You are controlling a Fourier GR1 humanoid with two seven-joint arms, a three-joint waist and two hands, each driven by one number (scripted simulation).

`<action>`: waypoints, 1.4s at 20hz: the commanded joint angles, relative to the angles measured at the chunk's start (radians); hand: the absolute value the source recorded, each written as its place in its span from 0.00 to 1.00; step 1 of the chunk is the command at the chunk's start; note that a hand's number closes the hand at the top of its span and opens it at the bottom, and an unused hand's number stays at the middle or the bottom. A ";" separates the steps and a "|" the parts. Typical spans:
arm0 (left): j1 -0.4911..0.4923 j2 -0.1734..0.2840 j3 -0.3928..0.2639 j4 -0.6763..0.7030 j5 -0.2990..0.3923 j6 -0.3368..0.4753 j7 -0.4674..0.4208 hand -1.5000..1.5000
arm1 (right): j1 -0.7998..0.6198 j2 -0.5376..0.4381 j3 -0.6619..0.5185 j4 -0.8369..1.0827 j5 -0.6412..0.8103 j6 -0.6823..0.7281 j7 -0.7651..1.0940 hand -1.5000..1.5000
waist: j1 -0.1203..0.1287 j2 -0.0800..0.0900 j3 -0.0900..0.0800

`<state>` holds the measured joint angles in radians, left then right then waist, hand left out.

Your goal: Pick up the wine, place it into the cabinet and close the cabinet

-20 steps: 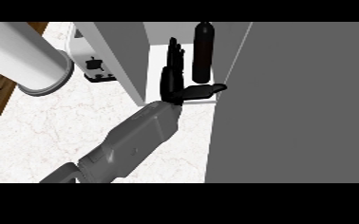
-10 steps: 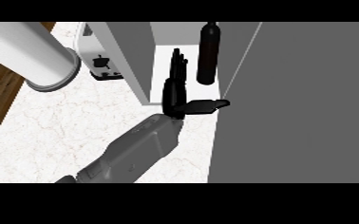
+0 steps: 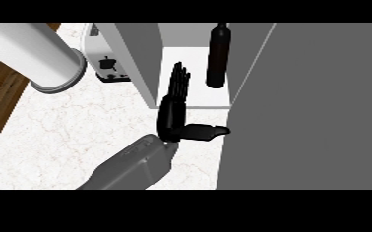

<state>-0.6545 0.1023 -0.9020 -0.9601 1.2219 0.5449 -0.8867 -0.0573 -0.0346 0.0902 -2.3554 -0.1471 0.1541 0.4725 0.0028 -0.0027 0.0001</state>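
Note:
The dark wine bottle [image 3: 217,54] stands upright on the white shelf floor [image 3: 198,91] inside the cabinet, near its right side. My left hand [image 3: 173,110] is open in front of the shelf, below and left of the bottle and apart from it. Its fingers [image 3: 178,78] point straight into the cabinet and its thumb [image 3: 208,130] sticks out to the right, up against the edge of the grey cabinet door [image 3: 298,108]. Only my left arm shows, as a large grey forearm [image 3: 40,54] at the lower left; my right hand is out of sight.
The cabinet's grey left wall [image 3: 139,61] stands just left of my fingers. A small white and black appliance [image 3: 109,68] sits on the marble counter [image 3: 73,123] behind that wall. Wooden floor [image 3: 10,86] shows past the counter's left edge.
My left hand has drawn back out of the cabinet towards the view's lower edge, widening its gap to the bottle. The bottle stays standing on the shelf.

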 commanded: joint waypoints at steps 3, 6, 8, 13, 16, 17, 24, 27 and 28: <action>0.115 0.161 -0.031 -0.299 -0.094 0.017 0.083 0.00 | 0.007 -0.021 -0.020 -0.051 0.012 0.000 0.014 0.00 | 0.006 -0.003 0.000; 0.159 0.237 -0.004 -0.414 -0.126 0.017 0.136 0.00 | -0.031 0.000 0.012 -0.048 0.046 -0.038 0.051 0.00 | 0.005 -0.001 0.000; 0.214 0.317 -0.021 -0.514 -0.137 0.007 0.172 0.00 | -0.056 -0.020 -0.024 -0.015 -0.019 -0.014 0.059 0.00 | 0.011 -0.001 0.000; 0.287 0.429 -0.030 -0.694 -0.176 -0.014 0.188 0.00 | 0.029 -0.100 0.015 -0.080 -0.067 0.125 0.038 1.00 | 0.012 -0.004 0.000; 0.381 0.483 -0.021 -0.783 -0.190 -0.050 0.161 1.00 | 0.083 -0.115 0.035 -0.110 -0.122 0.186 0.016 1.00 | 0.007 -0.003 0.001; 0.394 0.520 0.009 -0.721 -0.192 -0.132 0.135 1.00 | 0.093 -0.142 0.010 -0.085 -0.161 0.231 -0.006 1.00 | 0.003 0.000 0.000; 0.585 0.710 0.065 -0.917 -0.190 -0.207 0.097 1.00 | 0.154 -0.076 0.203 -0.173 -0.165 0.205 0.087 1.00 | 0.010 -0.005 -0.001; 0.598 0.731 0.142 -0.856 -0.146 -0.261 0.112 1.00 | 0.108 -0.042 0.318 -0.184 -0.129 0.172 0.146 1.00 | 0.002 -0.001 -0.002; 0.653 0.786 0.153 -0.920 -0.142 -0.259 0.102 1.00 | 0.115 -0.045 0.335 -0.230 -0.115 0.162 0.165 1.00 | 0.007 -0.005 -0.001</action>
<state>-0.0822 0.8068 -0.8041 -1.8398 1.0603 0.3343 -0.7680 0.0301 -0.0929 0.3295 -2.4131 -0.2299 0.3430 0.5467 0.0105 -0.0056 -0.0007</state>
